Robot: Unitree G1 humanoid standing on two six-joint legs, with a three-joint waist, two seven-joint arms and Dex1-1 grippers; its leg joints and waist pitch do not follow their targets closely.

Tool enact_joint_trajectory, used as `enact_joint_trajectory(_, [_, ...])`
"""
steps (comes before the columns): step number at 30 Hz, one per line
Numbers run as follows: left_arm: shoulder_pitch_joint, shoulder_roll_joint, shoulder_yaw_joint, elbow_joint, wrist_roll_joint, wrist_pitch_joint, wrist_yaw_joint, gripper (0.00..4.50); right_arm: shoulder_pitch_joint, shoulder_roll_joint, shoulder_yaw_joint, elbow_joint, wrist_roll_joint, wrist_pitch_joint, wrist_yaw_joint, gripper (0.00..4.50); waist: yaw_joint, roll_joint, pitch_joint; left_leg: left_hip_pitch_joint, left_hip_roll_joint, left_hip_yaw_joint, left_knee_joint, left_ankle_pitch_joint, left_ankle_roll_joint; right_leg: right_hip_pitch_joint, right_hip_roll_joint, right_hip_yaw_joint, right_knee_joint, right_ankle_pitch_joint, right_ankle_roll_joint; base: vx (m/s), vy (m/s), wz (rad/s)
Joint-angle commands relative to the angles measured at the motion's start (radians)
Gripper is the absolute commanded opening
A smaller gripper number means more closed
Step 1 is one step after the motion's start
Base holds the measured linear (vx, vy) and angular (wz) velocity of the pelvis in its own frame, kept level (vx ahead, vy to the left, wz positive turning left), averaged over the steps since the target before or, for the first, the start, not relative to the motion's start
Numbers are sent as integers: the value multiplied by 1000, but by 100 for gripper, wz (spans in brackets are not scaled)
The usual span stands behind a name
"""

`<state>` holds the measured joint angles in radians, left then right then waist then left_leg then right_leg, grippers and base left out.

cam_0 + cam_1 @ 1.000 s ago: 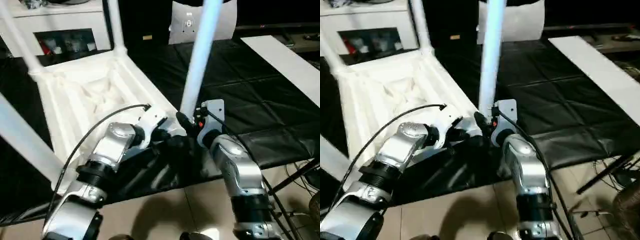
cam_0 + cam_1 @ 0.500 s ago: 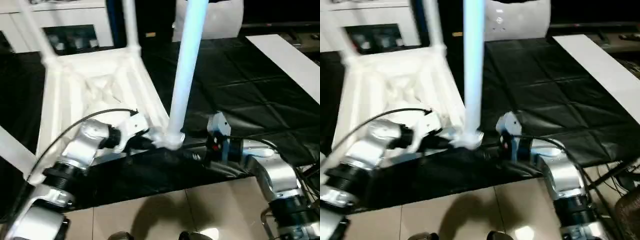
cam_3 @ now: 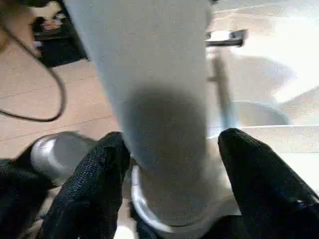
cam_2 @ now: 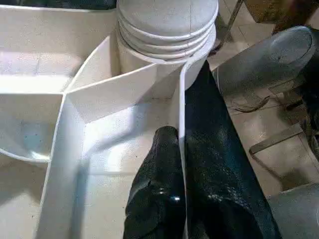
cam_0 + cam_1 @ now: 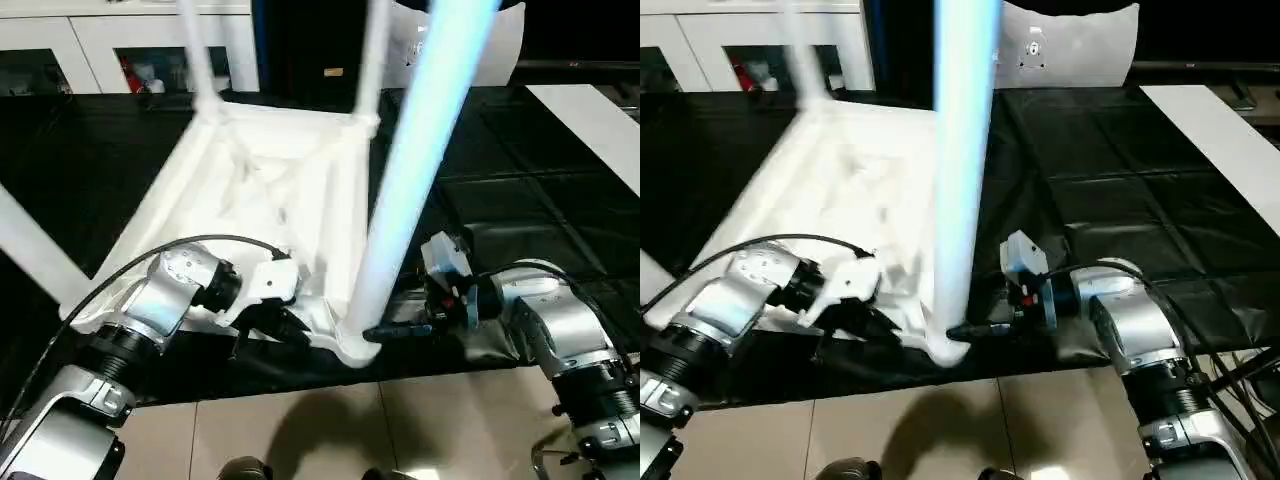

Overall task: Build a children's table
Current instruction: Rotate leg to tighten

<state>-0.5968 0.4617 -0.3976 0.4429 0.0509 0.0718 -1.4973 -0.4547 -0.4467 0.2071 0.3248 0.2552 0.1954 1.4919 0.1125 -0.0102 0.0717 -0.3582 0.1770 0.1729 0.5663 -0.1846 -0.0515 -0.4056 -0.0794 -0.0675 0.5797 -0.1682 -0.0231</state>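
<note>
The white tabletop [image 5: 270,190] lies upside down on the black-covered bench, ribs facing up. A long white leg [image 5: 420,150] stands in the near corner socket [image 5: 352,345]. My right gripper [image 5: 385,330] lies level at the foot of that leg [image 3: 159,99], one black finger [image 3: 94,184] on each side, shut on it just above the socket. My left gripper [image 4: 182,144] is shut on the tabletop's thin rim wall [image 4: 181,99] beside the same socket. Other legs rise from the far left corner [image 5: 200,50], the far right corner [image 5: 375,50] and the near left corner [image 5: 30,250].
White cabinets [image 5: 120,45] with dark openings stand behind the bench. A white board [image 5: 590,120] lies on the black cover at the right. The bench's front edge [image 5: 300,375] runs just below the grippers, with tiled floor [image 5: 300,430] beneath.
The whole view has shifted and the tabletop sits turned in it. My right gripper came off the leg and is back around its base, wrist now level. The left grip is unchanged.
</note>
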Motion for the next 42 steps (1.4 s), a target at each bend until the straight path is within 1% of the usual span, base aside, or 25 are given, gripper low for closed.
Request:
enact_joint_trajectory(1, [3, -13, -63, 10, 10, -15, -52, 0, -23, -6, 16, -6, 23, 15, 44, 274, -8, -6, -57, 8, 59, -7, -62, -166, 77, 52, -73, 48, -52, -201, -243, 0, 0, 0])
enact_joint_trajectory(7, [2, -9, -65, 14, 11, -23, -51, 0, -29, -7, 23, 6, 21, 17, 63, 214, -5, -5, -58, 8, 60, -6, -60, -133, 84, 51, -70, 47, -45, -152, -254, 0, 0, 0])
enact_joint_trajectory(14, [9, -28, -49, 23, 5, 3, -8, 0, -7, -15, 48, -17, 30, 46, 82, 198, -5, -5, -55, 9, 59, -6, -61, -147, 79, 51, -71, 47, -50, -182, -247, 0, 0, 0])
enact_joint_trajectory(15, [10, -39, -39, 20, -2, 26, 10, 0, 3, -12, 44, -33, 40, 71, 70, 198, -3, -5, -55, 9, 59, -6, -61, -148, 79, 51, -70, 47, -50, -183, -249, 0, 0, 0])
enact_joint_trajectory(16, [10, -46, -34, 18, -4, 41, 24, 0, 10, -9, 39, -45, 46, 89, 57, 197, -3, -1, -53, 10, 59, -6, -62, -149, 78, 49, -70, 48, -51, -182, -248, 0, 0, 0])
enact_joint_trajectory(17, [7, -69, -15, 15, -13, 86, 65, 0, 28, 10, 24, -73, 61, 133, 3, 197, -2, -3, -52, 11, 60, -6, -62, -147, 78, 50, -68, 49, -51, -177, -248, 0, 0, 0])
enact_joint_trajectory(19, [5, -92, 2, 10, -23, 131, 101, 0, 41, 33, 8, -96, 73, 172, -51, 197, 3, -4, -51, 12, 61, -6, -64, -158, 74, 49, -70, 49, -53, -197, -243, 0, 0, 0])
enact_joint_trajectory(20, [0, -119, 20, 9, -31, 168, 147, 0, 54, 69, -13, -117, 85, 201, -124, 197, 3, -3, -47, 10, 60, -7, -66, -173, 69, 49, -71, 49, -57, -223, -236, 0, 0, 0])
enact_joint_trajectory(21, [-1, -124, 24, 10, -32, 172, 155, 0, 55, 76, -16, -120, 84, 205, -138, 197, 1, -3, -45, 11, 58, -8, -70, -201, 53, 48, -73, 49, -64, -282, -220, 0, 0, 0])
enact_joint_trajectory(23, [-13, -178, 56, 20, -44, 214, 238, 0, 80, 143, -32, -155, 76, 229, -267, 197, -13, -5, -37, 9, 54, -16, -77, -260, 21, 46, -77, 49, -79, -430, -170, 0, 0, 0])
enact_joint_trajectory(25, [-21, -208, 67, 30, -39, 230, 290, 0, 95, 192, -39, -173, 62, 237, -355, 197, -23, -10, -35, 12, 49, -20, -80, -292, 12, 43, -79, 47, -91, -520, -131, 0, 0, 0])
enact_joint_trajectory(26, [-25, -224, 70, 34, -33, 241, 318, 0, 103, 225, -46, -183, 50, 246, -414, 197, -36, -10, -33, 4, 48, -25, -83, -299, 6, 45, -79, 44, -93, -558, -110, 0, 0, 0])
enact_joint_trajectory(27, [-31, -245, 76, 44, -28, 252, 356, 0, 109, 261, -50, -193, 40, 261, -472, 197, -42, -10, -33, 0, 47, -28, -85, -306, 3, 48, -79, 42, -95, -580, -98, 0, 0, 0])
enact_joint_trajectory(28, [-37, -263, 82, 52, -24, 261, 388, 0, 112, 288, -47, -198, 27, 267, -513, 197, -52, -11, -31, 1, 45, -28, -86, -314, -1, 43, -77, 40, -103, -608, -79, 0, 0, 0])
enact_joint_trajectory(29, [-42, -279, 87, 59, -17, 273, 418, 0, 113, 314, -44, -203, 10, 272, -557, 197, -61, -10, -30, 6, 43, -29, -84, -332, -5, 36, -77, 40, -107, -634, -68, 0, 0, 0])
enact_joint_trajectory(31, [-48, -297, 97, 67, -11, 284, 457, 0, 110, 340, -43, -200, -10, 273, -604, 197, -68, -10, -29, 10, 40, -28, -81, -339, 5, 30, -78, 42, -115, -660, -59, 0, 0, 0])
enact_joint_trajectory(33, [-58, -323, 112, 79, -7, 303, 509, 0, 96, 388, -51, -185, -37, 272, -688, 197, -73, -10, -29, 8, 39, -29, -81, -334, 12, 29, -77, 41, -115, -659, -60, 0, 0, 0])
enact_joint_trajectory(34, [-75, -362, 138, 96, 0, 332, 590, 0, 67, 472, -81, -166, -59, 288, -836, 197, -76, -5, -28, 7, 41, -28, -83, -333, 13, 27, -75, 43, -115, -646, -61, 0, 0, 0])
enact_joint_trajectory(35, [-87, -384, 156, 108, 6, 346, 648, 0, 45, 523, -102, -151, -66, 298, -921, 197, -81, -4, -29, 9, 40, -29, -84, -345, 3, 22, -72, 42, -114, -642, -64, 0, 0, 0])
enact_joint_trajectory(37, [-105, -410, 179, 125, 21, 352, 727, 0, 11, 601, -138, -125, -72, 313, -1053, 197, -88, -5, -34, 1, 41, -34, -87, -323, -11, 31, -72, 42, -103, -590, -73, 0, 0, 0])
enact_joint_trajectory(38, [-109, -414, 184, 126, 24, 355, 740, 0, 1, 620, -148, -119, -61, 313, -1068, 197, -88, -3, -35, 1, 42, -33, -88, -316, -11, 31, -71, 43, -101, -565, -78, 0, 0, 0])
enact_joint_trajectory(39, [-111, -416, 186, 125, 27, 352, 745, 0, -2, 629, -148, -120, -59, 309, -1067, 197, -86, 2, -40, 4, 42, -27, -85, -291, -3, 30, -70, 48, -98, -478, -99, 0, 0, 0])
enact_joint_trajectory(40, [-111, -414, 185, 120, 26, 352, 737, 0, 0, 626, -137, -128, -63, 292, -1052, 197, -84, 1, -41, 4, 42, -21, -83, -263, 11, 31, -65, 51, -91, -385, -122, 0, 0, 0])
enact_joint_trajectory(41, [-105, -404, 175, 103, 27, 352, 710, 0, 15, 606, -116, -150, -73, 259, -1014, 231, -80, 1, -43, 6, 41, -15, -79, -232, 28, 33, -64, 54, -84, -303, -149, 52, -7, 7])
enact_joint_trajectory(42, [-103, -402, 173, 100, 28, 350, 706, 0, 18, 602, -114, -153, -74, 256, -1009, 231, -79, 1, -44, 2, 41, -15, -78, -210, 36, 38, -65, 54, -79, -267, -161, 52, -7, 7])
